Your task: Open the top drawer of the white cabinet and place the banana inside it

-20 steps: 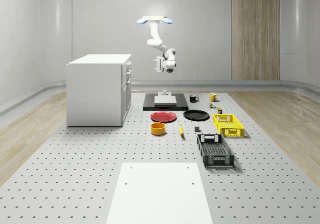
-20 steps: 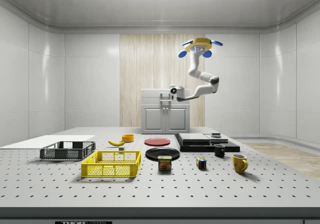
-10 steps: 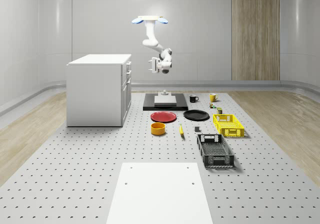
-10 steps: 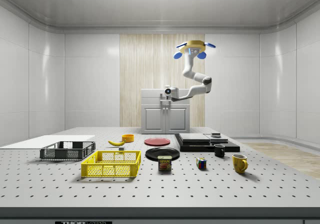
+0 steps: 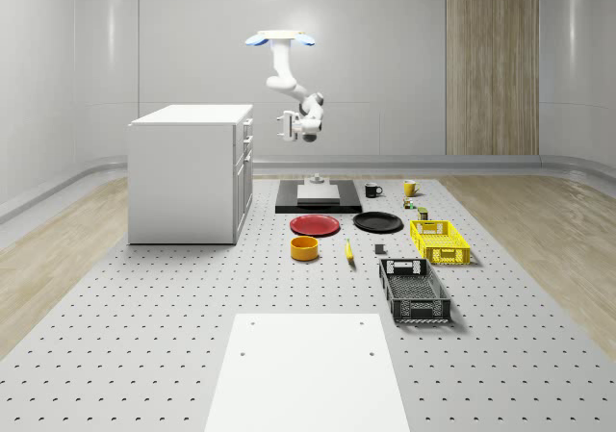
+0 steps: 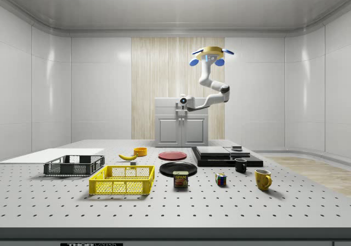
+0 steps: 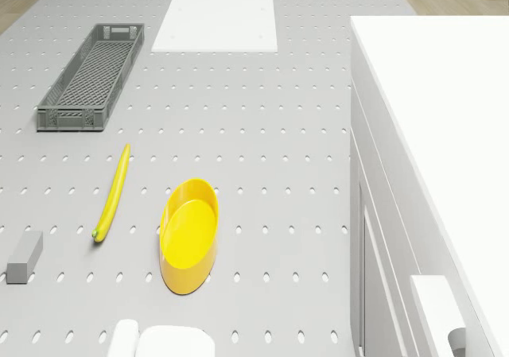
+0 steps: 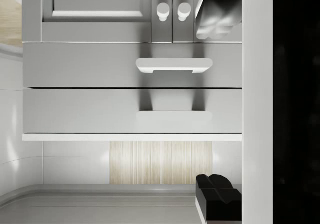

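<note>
The white cabinet (image 5: 188, 172) (image 6: 182, 123) stands at the whole-scene view's left with all its drawers shut. Its top drawer (image 8: 100, 110) and that drawer's handle (image 8: 174, 115) face the wrist camera. The drone (image 5: 280, 38) (image 6: 209, 52) hovers high, just off the cabinet's drawer side. My gripper (image 5: 288, 127) (image 6: 182, 102) (image 8: 218, 109) hangs open at about top-drawer height, a short gap from the cabinet front, holding nothing. The banana (image 5: 348, 250) (image 6: 128, 156) (image 7: 111, 192) lies on the table beside a yellow bowl (image 5: 304, 248) (image 7: 189, 234).
A red plate (image 5: 315, 224), a black plate (image 5: 377, 222) and a black platform (image 5: 318, 197) lie behind the banana. A yellow crate (image 5: 440, 241) and a grey crate (image 5: 414, 291) (image 7: 90, 76) sit to the whole-scene view's right. A white mat (image 5: 306, 369) covers the near table.
The drone and arm have shifted toward the whole-scene view's left, bringing the gripper closer to the cabinet's drawer face. The objects on the table have not moved.
</note>
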### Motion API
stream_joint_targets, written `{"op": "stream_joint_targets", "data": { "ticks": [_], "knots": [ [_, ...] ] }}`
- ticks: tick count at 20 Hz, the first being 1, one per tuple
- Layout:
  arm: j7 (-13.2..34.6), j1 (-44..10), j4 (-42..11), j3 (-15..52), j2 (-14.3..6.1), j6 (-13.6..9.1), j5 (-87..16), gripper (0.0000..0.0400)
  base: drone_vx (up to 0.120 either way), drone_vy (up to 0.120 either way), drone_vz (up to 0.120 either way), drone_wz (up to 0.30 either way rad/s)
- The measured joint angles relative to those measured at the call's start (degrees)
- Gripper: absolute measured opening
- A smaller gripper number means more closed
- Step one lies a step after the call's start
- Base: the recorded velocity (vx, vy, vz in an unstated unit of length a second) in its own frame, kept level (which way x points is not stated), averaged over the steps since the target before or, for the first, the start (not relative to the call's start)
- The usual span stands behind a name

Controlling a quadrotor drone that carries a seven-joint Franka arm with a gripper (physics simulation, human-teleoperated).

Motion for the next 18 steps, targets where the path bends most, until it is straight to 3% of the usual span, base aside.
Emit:
{"op": "stream_joint_targets", "data": {
  "ticks": [7, 11, 18],
  "knots": [
    [0.4, 0.4, -0.1, -0.1, -0.5, 0.4, -0.4, 0.0400, 0.000, -0.120, 0.000, 0.000],
    [0.3, 0.7, -0.8, 0.6, -0.7, 1.6, 0.1, 0.0400, 0.000, -0.010, 0.000, 0.000],
    [-0.4, 1.5, -3.5, 3.6, -0.6, 5.5, 2.6, 0.0400, 0.000, 0.000, 0.000, 0.000]
  ]
}}
